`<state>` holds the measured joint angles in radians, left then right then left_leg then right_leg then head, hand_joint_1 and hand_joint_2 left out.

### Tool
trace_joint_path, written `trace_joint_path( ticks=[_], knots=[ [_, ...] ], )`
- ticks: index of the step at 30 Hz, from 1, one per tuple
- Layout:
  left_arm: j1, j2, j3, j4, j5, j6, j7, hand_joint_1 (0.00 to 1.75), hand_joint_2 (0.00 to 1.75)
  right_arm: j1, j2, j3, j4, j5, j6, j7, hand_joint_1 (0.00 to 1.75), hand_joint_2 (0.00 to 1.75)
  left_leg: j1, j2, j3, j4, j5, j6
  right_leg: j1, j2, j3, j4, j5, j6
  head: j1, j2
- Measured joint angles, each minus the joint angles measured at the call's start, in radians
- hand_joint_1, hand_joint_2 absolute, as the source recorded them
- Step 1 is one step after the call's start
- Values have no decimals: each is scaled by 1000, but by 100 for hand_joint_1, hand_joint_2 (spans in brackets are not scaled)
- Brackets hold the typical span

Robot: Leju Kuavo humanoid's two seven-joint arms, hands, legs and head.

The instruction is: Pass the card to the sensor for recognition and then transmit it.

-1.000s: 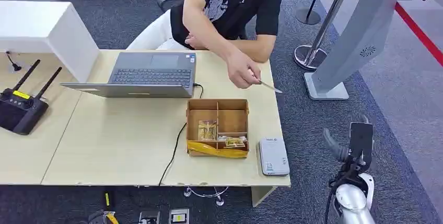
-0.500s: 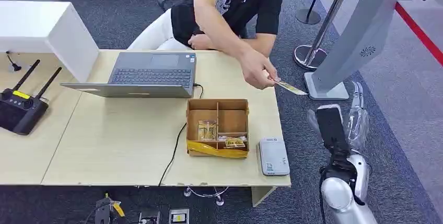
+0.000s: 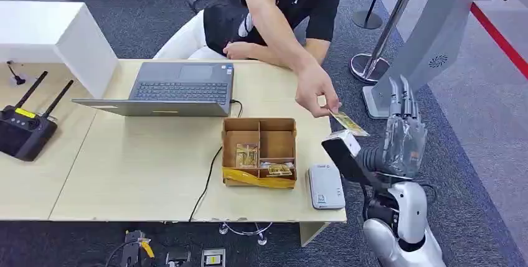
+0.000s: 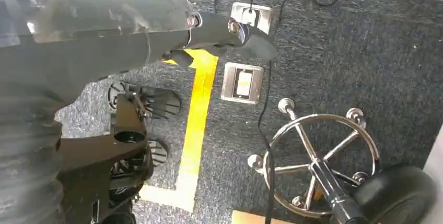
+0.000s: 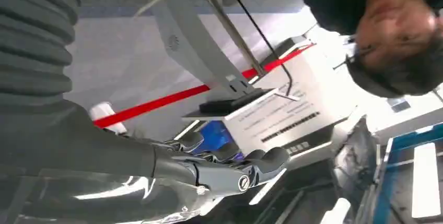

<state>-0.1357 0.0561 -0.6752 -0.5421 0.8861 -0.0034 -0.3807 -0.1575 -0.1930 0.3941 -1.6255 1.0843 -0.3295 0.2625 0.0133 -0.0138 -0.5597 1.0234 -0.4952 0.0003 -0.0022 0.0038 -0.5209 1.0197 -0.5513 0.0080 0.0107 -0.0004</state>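
A person seated behind the table reaches a hand (image 3: 316, 94) over its right end and pinches a yellowish card (image 3: 349, 123). The card hangs just above and left of my right hand (image 3: 402, 135), which is raised beside the table with its fingers (image 3: 398, 96) straight up and nothing in it. In the right wrist view the same hand (image 5: 209, 167) stretches out bare. The white card sensor (image 3: 325, 186) lies flat at the table's front right corner, below the card. My left hand (image 4: 156, 31) hangs over the floor holding nothing.
A cardboard compartment box (image 3: 259, 131) with small packets stands left of the sensor. A laptop (image 3: 180, 89) and a black antenna unit (image 3: 25, 129) sit further left. A grey kiosk (image 3: 429, 37) and a stanchion base (image 3: 367, 65) stand to the right. A chair base (image 4: 313, 161) lies below my left hand.
My right arm has risen and swung left toward the table, fingers now pointing up. The person has stretched the card further out and down, close to my hand.
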Motion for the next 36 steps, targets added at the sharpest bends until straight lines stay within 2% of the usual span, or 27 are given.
trace_joint_path(
  ticks=[2,3,5,6,7,8,16,22,27,36],
  knots=[
    [2,0,0,-5,-8,-10,-7,0,175,-6,5,23,-4,60,39,7,0,175,0,-1,0,0,0,0,0,-1,0,0,0,0,0,0],
    [3,0,0,-6,-12,-12,-9,0,175,-9,5,32,-7,79,50,8,23,175,0,-1,0,0,0,0,0,-1,0,0,0,0,0,0],
    [4,0,0,-7,-13,-12,-11,0,175,-17,7,50,-11,79,80,9,23,175,0,-1,0,0,0,0,0,-1,0,0,0,0,0,0],
    [6,0,0,-8,-14,-10,-12,0,175,-22,7,62,-12,70,105,9,73,175,0,-1,0,0,0,0,0,-1,0,0,0,0,0,0],
    [7,0,0,-10,-14,-8,-12,0,175,-23,7,73,-14,62,126,10,162,175,0,-1,0,0,0,0,0,-1,0,0,0,0,0,0],
    [8,0,0,-12,-14,-7,-12,0,175,-24,7,79,-14,59,135,10,175,175,0,-1,0,0,0,0,0,-1,0,0,0,0,0,0],
    [17,1,0,-24,-18,3,-13,0,175,-32,7,125,-16,13,222,43,175,175,0,-1,0,0,0,0,0,-2,0,0,0,0,0,0],
    [19,5,0,-30,-29,2,-13,0,175,-29,7,133,-16,-2,212,42,175,175,0,-1,0,0,0,0,0,-1,-1,0,0,0,0,0],
    [20,5,0,-32,-36,-3,-13,0,175,-11,7,133,-37,-6,147,29,175,175,0,-1,0,0,0,0,0,-1,-1,0,0,0,0,0],
    [20,5,0,-32,-47,-3,-13,0,175,75,8,110,-80,-98,-31,-14,175,175,0,-1,0,0,0,0,0,-1,-1,-1,0,0,0,0]
  ],
)
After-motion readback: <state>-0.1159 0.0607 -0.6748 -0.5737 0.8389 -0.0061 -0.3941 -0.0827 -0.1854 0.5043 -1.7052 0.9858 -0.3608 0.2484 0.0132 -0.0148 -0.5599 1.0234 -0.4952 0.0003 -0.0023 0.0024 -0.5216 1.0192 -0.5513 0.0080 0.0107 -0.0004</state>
